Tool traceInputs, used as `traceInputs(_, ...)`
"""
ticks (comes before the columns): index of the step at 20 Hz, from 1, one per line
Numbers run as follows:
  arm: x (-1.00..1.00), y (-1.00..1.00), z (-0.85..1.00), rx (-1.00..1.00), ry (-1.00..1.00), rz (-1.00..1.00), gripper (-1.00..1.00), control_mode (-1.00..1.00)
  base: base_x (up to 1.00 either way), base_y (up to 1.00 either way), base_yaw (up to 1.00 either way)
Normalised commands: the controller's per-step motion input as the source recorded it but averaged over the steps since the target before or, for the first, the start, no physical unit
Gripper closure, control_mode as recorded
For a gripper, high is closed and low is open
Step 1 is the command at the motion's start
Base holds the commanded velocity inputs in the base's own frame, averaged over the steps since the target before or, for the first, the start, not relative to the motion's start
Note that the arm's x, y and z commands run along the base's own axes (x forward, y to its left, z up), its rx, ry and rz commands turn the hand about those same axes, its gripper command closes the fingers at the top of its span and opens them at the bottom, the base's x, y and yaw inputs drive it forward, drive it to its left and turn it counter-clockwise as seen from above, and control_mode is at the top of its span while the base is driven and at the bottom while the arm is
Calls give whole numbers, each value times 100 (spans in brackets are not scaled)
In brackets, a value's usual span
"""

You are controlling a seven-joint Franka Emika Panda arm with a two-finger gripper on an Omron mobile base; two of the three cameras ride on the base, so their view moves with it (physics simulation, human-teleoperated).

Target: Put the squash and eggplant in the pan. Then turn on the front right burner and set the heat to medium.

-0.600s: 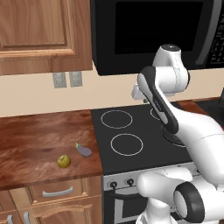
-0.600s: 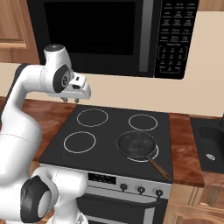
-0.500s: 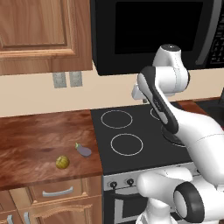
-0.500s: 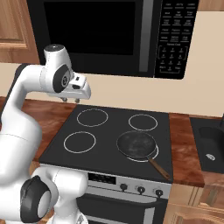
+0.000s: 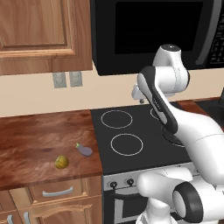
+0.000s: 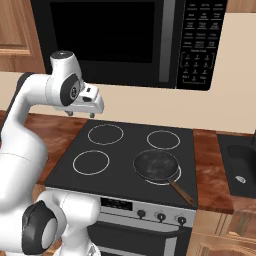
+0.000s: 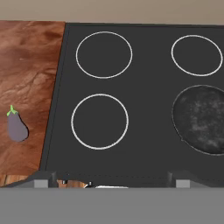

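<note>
Pan (image 6: 156,165): dark, round, nothing in it; sits on the front right burner (image 6: 161,180) of the cooktop (image 6: 125,150), brown handle toward the cooktop's front right corner.
Eggplant (image 5: 84,150): on the wooden bench (image 5: 35,140), just left of the cooktop.
Squash (image 5: 61,162): on the bench, left of the eggplant, apart from it.
Claw (image 6: 80,114): raised over the cooktop's front edge; jaw width cannot be told.
Microwave (image 6: 125,35): above the cooktop.

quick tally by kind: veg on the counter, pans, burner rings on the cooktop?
Vegetables: 2, the squash and the eggplant, both on the wooden counter
Pans: 1, the pan on the front right burner
Burner rings: 4
Total: 7
</note>
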Motion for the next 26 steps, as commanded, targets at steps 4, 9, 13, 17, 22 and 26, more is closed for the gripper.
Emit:
traceInputs(4, 0, 0, 0, 0, 0, 0, -100, -100, 0, 0, 0)
traceInputs(9, -2, 2, 0, 0, -2, 0, -100, -100, 0, 0, 0)
traceInputs(13, -5, 13, 0, -1, -9, 0, -100, -100, 0, 0, 0)
traceInputs(17, -6, 22, 0, -3, -13, 0, -100, -100, 0, 0, 0)
traceInputs(22, -10, 29, 0, -2, -11, 0, -100, -100, 0, 0, 0)
traceInputs(26, -20, 30, 0, 0, -4, 0, -100, -100, 0, 0, 0)
